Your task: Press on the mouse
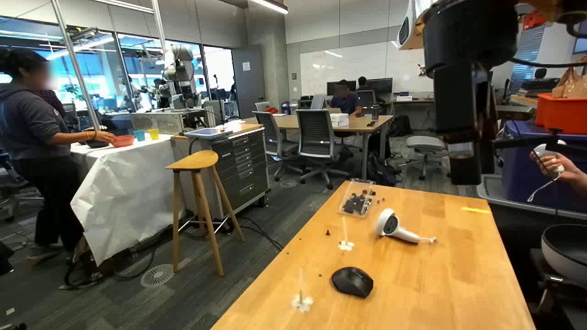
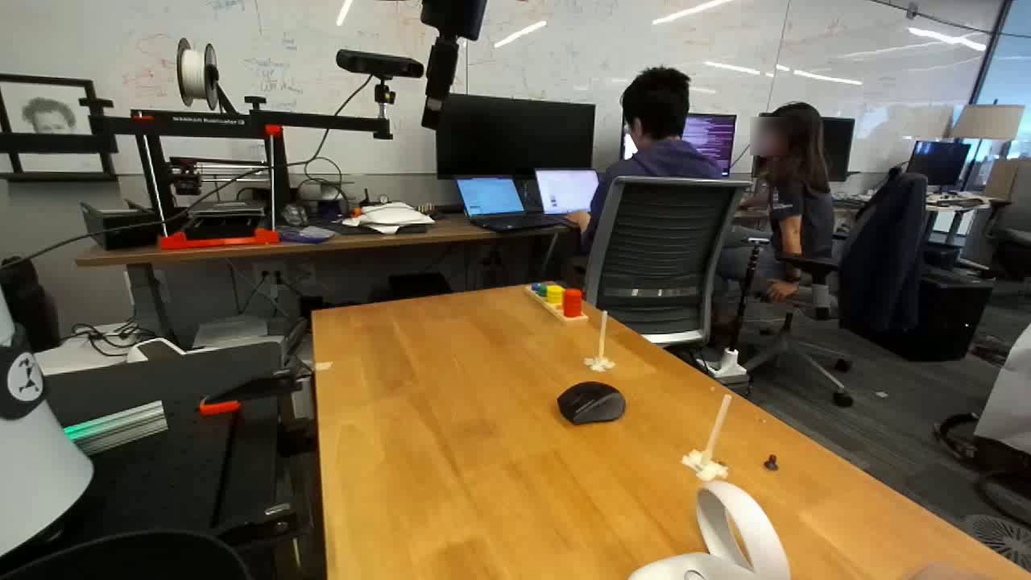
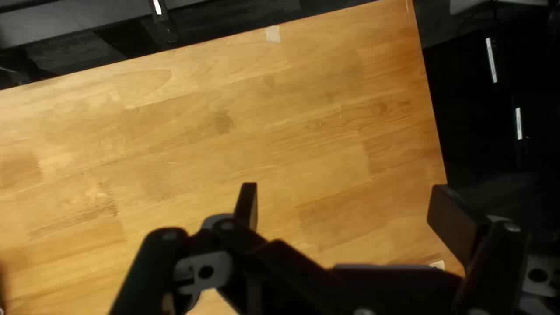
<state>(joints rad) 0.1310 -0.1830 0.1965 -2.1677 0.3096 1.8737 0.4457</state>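
Free room above the mouse (image 2: pixel 592 404), seemingly (sticks (image 2: pixel 718 427) nearby)

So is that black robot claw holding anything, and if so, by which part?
Nothing: the black two-fingered gripper stands open and empty; the black, rounded plastic mouse lies untouched on the brown wooden table.

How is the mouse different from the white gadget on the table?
The mouse is dark; the gadget is mostly white. The mouse is low and rounded; the gadget has a ring and a handle. Both lie on the wooden table, not touching.
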